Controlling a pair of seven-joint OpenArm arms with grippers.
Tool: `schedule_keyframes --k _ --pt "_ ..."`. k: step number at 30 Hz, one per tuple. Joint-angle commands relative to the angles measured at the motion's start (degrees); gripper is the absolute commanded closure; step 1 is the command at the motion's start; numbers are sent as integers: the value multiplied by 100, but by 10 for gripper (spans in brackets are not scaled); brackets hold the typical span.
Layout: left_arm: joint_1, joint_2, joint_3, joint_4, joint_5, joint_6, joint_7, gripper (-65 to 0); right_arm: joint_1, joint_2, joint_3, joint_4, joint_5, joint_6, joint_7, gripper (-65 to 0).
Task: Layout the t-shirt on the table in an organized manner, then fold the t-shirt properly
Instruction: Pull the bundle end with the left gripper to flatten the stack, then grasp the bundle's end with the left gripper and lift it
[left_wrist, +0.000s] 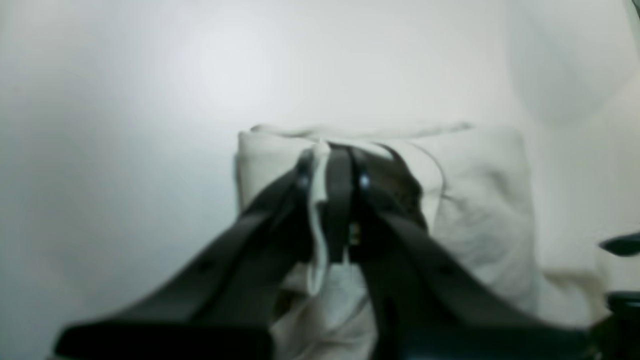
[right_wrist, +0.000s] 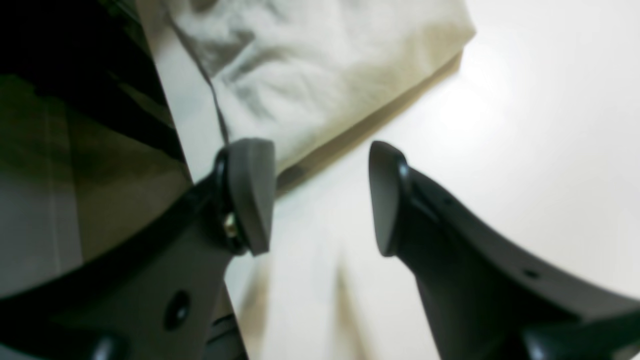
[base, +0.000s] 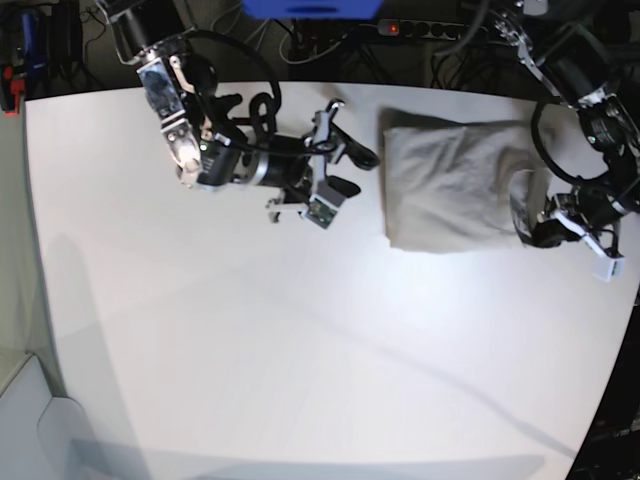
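Observation:
The t-shirt (base: 450, 185) lies folded into a compact grey-beige rectangle at the far right of the white table (base: 250, 350). At the shirt's right edge my left gripper (base: 522, 222) is shut on a raised fold of the cloth. The left wrist view shows that strip of t-shirt (left_wrist: 480, 200) pinched in the left gripper (left_wrist: 332, 160). My right gripper (base: 356, 172) hovers just left of the shirt, open and holding nothing. In the right wrist view the right gripper (right_wrist: 320, 197) stands spread above bare table (right_wrist: 525, 150), beside a corner of the t-shirt (right_wrist: 325, 75).
Cables and a power strip (base: 430, 30) run behind the table's far edge, near a blue object (base: 310, 8). The right arm's body (base: 220, 160) stretches over the far-left part of the table. A dark part (left_wrist: 620, 245) shows at the left wrist view's right edge.

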Motion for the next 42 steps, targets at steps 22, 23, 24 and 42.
schedule_keyframes --k 22,23,24,42 --pt "-663 -111 6 -364 302 10 -422 -5 52 -4 5 94 114 36 138 -306" --pt "-716 -111 6 -469 302 10 -422 -5 52 -4 5 94 114 36 138 -306" --pt "-768 -120 6 -575 372 10 -422 -5 61 -4 5 94 114 36 138 -306" --pt "-1058 -155 -47 111 416 10 -343 -595 52 -4 5 94 114 36 129 -306"
